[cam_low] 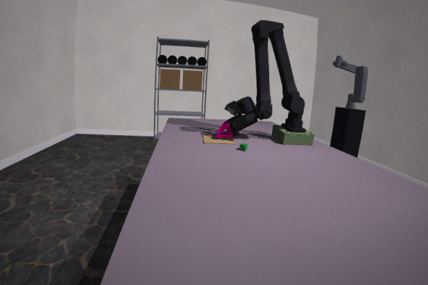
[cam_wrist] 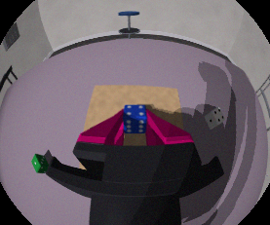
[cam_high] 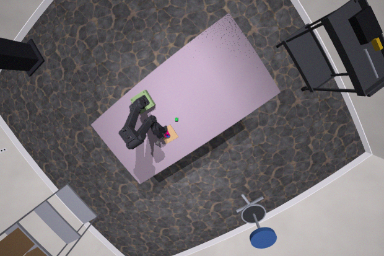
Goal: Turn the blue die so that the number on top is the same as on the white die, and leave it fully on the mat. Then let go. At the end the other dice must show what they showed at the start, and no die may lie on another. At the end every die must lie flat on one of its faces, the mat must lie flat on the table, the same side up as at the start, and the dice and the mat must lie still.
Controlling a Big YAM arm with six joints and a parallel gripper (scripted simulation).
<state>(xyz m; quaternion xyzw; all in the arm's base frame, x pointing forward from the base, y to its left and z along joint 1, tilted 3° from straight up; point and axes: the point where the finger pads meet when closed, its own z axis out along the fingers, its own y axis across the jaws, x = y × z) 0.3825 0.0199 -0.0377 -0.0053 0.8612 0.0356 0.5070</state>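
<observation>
The gripper [cam_wrist: 135, 131] is clamped on the blue die [cam_wrist: 135, 117] low over the mat [cam_wrist: 107, 103], so setting it flat and letting go seem left.

Top view far overhead, exterior low along table [cam_low: 276, 205], wrist close behind claw [cam_wrist: 137, 131]

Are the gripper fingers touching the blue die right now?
Touching. In the wrist view the blue die sits clamped between the magenta fingers of the gripper, which press both its sides, above the tan mat.
</observation>
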